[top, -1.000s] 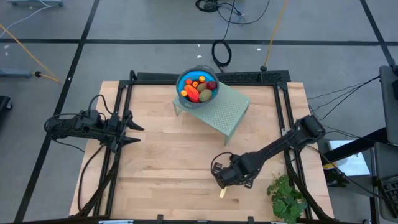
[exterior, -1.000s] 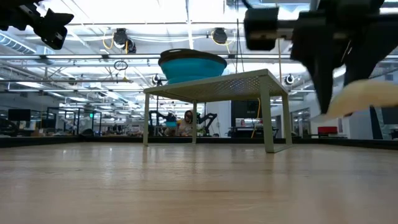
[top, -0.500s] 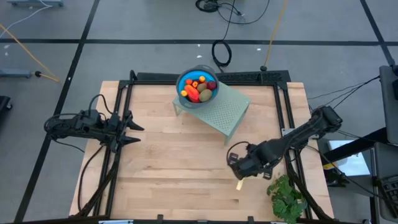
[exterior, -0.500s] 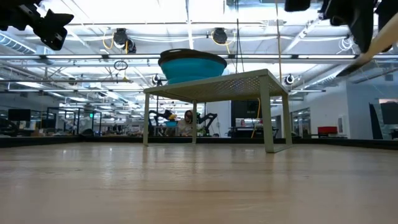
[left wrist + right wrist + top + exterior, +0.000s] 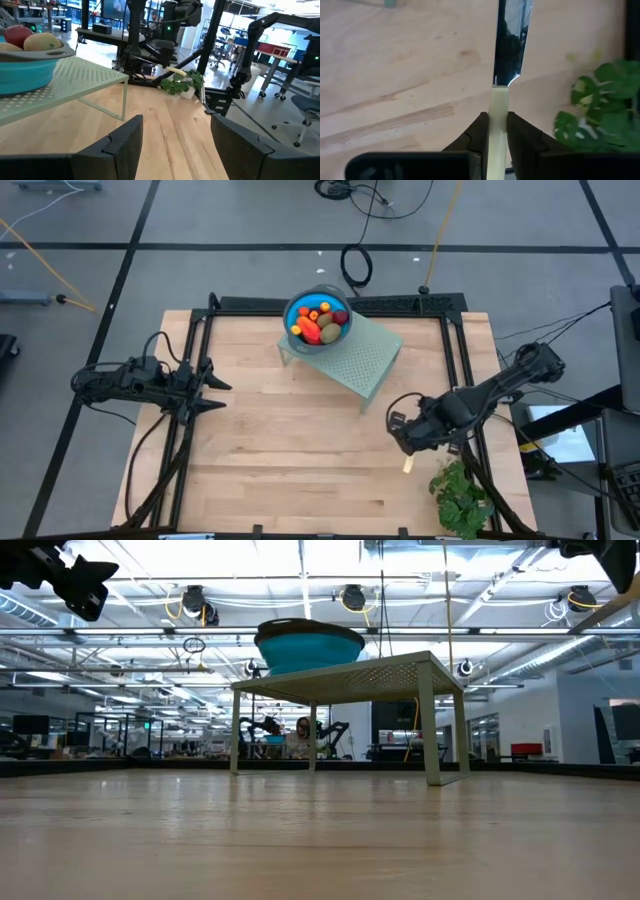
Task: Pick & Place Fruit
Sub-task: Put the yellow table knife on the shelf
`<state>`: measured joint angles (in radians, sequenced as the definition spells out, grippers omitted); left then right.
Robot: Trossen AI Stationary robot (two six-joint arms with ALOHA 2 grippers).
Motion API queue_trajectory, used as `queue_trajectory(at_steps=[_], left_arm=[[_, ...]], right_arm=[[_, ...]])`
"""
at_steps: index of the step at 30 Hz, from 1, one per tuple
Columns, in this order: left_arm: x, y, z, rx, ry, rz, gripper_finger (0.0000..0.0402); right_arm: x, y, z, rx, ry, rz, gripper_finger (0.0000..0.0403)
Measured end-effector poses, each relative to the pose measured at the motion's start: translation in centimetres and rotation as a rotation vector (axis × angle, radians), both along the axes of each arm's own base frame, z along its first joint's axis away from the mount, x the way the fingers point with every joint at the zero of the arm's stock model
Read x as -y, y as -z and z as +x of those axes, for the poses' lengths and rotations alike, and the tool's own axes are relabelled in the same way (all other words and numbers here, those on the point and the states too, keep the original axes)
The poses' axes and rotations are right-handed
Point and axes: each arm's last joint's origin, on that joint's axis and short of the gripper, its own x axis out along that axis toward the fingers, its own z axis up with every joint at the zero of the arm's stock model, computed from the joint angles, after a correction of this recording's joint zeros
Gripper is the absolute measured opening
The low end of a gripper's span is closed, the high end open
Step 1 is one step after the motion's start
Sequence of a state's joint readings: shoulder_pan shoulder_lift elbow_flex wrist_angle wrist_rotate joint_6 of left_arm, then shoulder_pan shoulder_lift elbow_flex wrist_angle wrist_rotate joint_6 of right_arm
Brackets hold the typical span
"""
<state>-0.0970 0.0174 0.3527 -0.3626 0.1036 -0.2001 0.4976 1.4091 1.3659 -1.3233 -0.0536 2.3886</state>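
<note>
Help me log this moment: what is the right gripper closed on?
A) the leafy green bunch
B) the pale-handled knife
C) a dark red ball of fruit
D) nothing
B: in the right wrist view the right gripper clamps the knife by its pale handle, blade pointing away over the table.
</note>
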Motion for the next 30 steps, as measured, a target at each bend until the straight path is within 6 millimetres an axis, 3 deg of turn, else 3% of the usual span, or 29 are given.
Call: queue_trajectory(at_steps=[7,19,30], left_arm=[[0.0,0.0,0.0,-0.002,-0.001,-0.012,0.0235],[0.0,0.0,0.0,-0.005,-0.001,-0.023,0.0234],[0.0,0.0,0.0,-0.004,-0.001,-0.022,0.0234]], right_arm=[[0.7,-0.8,-1.3,-0.023,0.001,-0.012,0.0045],[0.7,-0.8,-1.3,-0.008,-0.042,-0.020,0.0045],[0.9,-1.2,0.4,0.267,-0.187,-0.287,0.0045]])
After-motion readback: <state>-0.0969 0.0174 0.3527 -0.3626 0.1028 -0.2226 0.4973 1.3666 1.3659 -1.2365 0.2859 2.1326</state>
